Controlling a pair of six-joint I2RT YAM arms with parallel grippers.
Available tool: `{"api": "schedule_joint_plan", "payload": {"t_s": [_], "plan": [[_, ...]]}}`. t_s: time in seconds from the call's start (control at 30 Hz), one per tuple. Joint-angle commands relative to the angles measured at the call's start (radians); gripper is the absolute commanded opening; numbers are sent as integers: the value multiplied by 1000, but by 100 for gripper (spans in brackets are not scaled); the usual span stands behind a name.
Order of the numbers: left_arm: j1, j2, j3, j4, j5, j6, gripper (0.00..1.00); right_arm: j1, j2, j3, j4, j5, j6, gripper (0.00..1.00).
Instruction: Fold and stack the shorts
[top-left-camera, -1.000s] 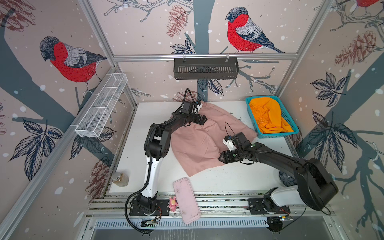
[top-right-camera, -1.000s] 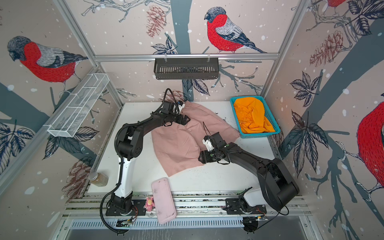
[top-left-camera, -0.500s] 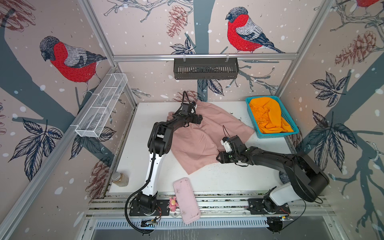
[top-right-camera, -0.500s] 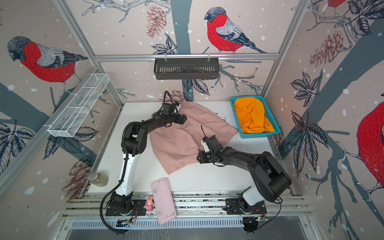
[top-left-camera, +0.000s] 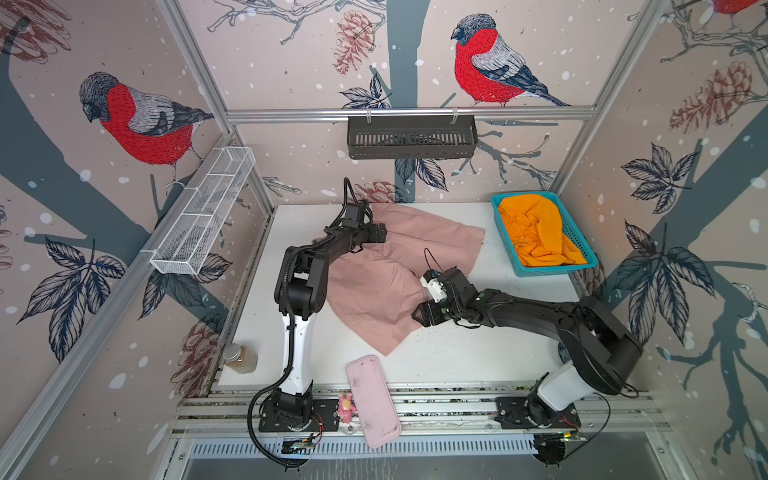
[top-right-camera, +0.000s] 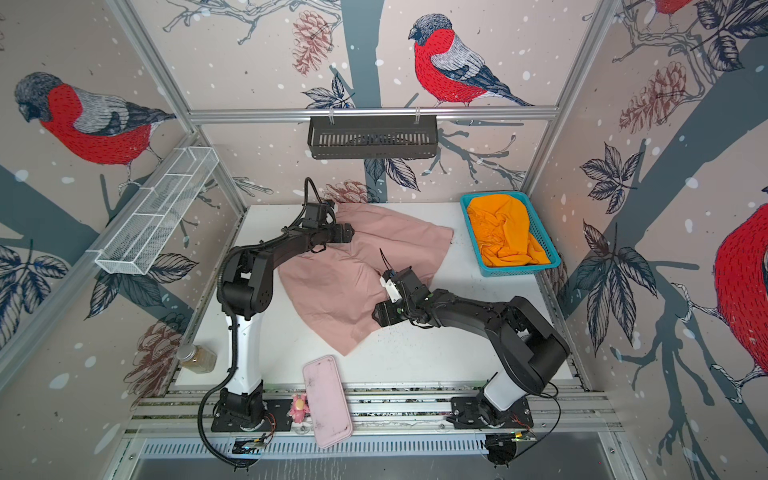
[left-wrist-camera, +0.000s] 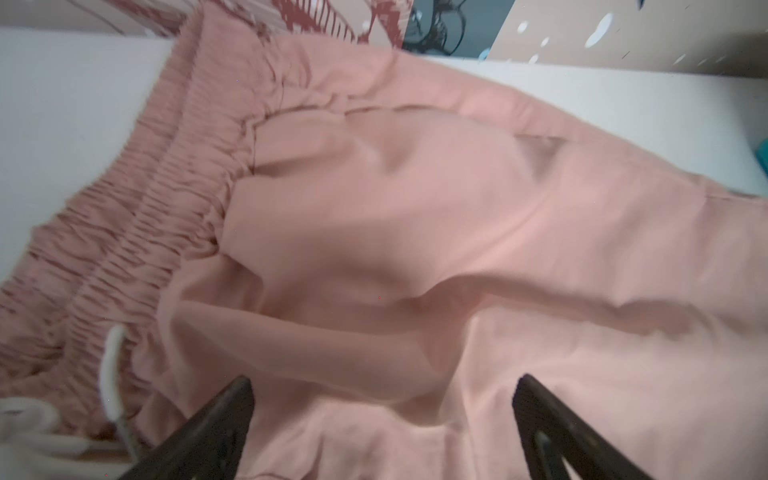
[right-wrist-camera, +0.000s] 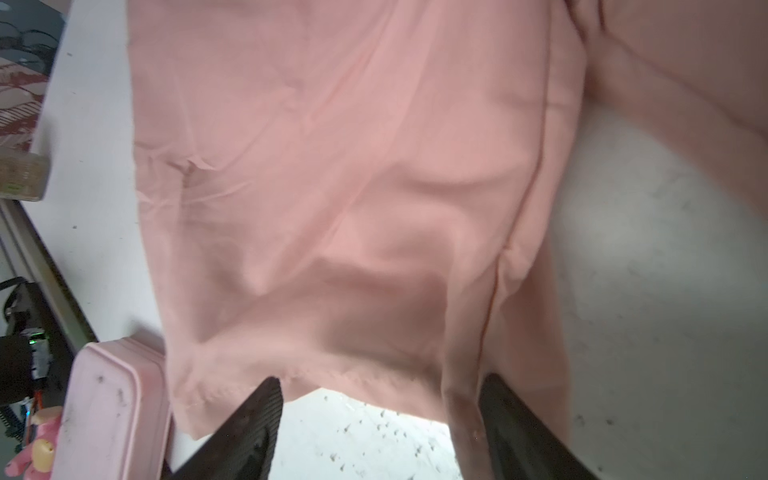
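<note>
The dusty pink shorts (top-left-camera: 374, 282) (top-right-camera: 332, 286) lie spread across the white table, waistband (left-wrist-camera: 145, 187) at the back and one leg reaching the front. My left gripper (top-left-camera: 380, 232) (top-right-camera: 347, 233) (left-wrist-camera: 383, 380) hovers open just over the cloth near the waistband and the white drawstring (left-wrist-camera: 110, 365). My right gripper (top-left-camera: 419, 318) (top-right-camera: 379, 316) (right-wrist-camera: 381, 379) sits at the front leg's hem (right-wrist-camera: 332, 166), jaws apart, bare table between them and a fold of cloth against one finger. The orange shorts (top-left-camera: 536, 232) (top-right-camera: 503, 232) lie crumpled in the teal basket (top-left-camera: 552, 268).
A pink oblong tray (top-left-camera: 372, 399) (right-wrist-camera: 108, 407) overhangs the front edge beside a small pink toy (top-left-camera: 345, 405). A jar (top-left-camera: 241, 359) stands at the front left corner. A white wire shelf (top-left-camera: 203, 212) and a black basket (top-left-camera: 411, 137) hang on the walls.
My right gripper slid left along the front leg's hem, its jaws narrowing and then widening again. My left gripper drew back a little toward the waistband, staying open.
</note>
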Motion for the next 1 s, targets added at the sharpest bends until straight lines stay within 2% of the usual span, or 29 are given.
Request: {"api": "schedule_joint_plan", "payload": {"t_s": [0.0, 0.1, 0.2, 0.23, 0.27, 0.4, 0.47, 0.5, 0.7, 0.77, 0.87, 0.93, 0.97], "plan": [[9, -12, 17, -38, -31, 18, 98, 13, 23, 9, -34, 146, 38, 77], [14, -1, 37, -84, -38, 32, 98, 15, 16, 11, -92, 231, 28, 76], [17, 4, 36, -109, -47, 28, 98, 5, -1, 8, -118, 271, 14, 67], [18, 6, 37, -121, -51, 24, 98, -5, 0, 11, -124, 277, 8, 61], [18, 7, 40, -144, -53, 17, 98, -23, 6, 14, -128, 281, 3, 49], [21, -27, -11, -183, -57, 2, 98, -86, 56, 29, -105, 272, -33, 15], [22, -65, -72, -166, -58, -1, 98, -105, 88, 52, -109, 278, -48, 3], [23, -89, -109, -156, -59, -5, 98, -116, 103, 67, -113, 270, -59, 2], [28, -207, -292, -126, -55, -41, 98, -217, 132, 192, -213, 285, -155, 3], [28, -243, -353, -111, -49, -58, 98, -273, 132, 237, -249, 283, -187, 9], [28, -298, -444, -68, 14, -94, 98, -339, 108, 280, -276, 266, -217, 27], [26, -346, -488, -48, 58, -120, 98, -375, 80, 294, -289, 255, -225, 48], [26, -376, -508, -37, 76, -133, 98, -391, 60, 295, -292, 239, -221, 55]]}}
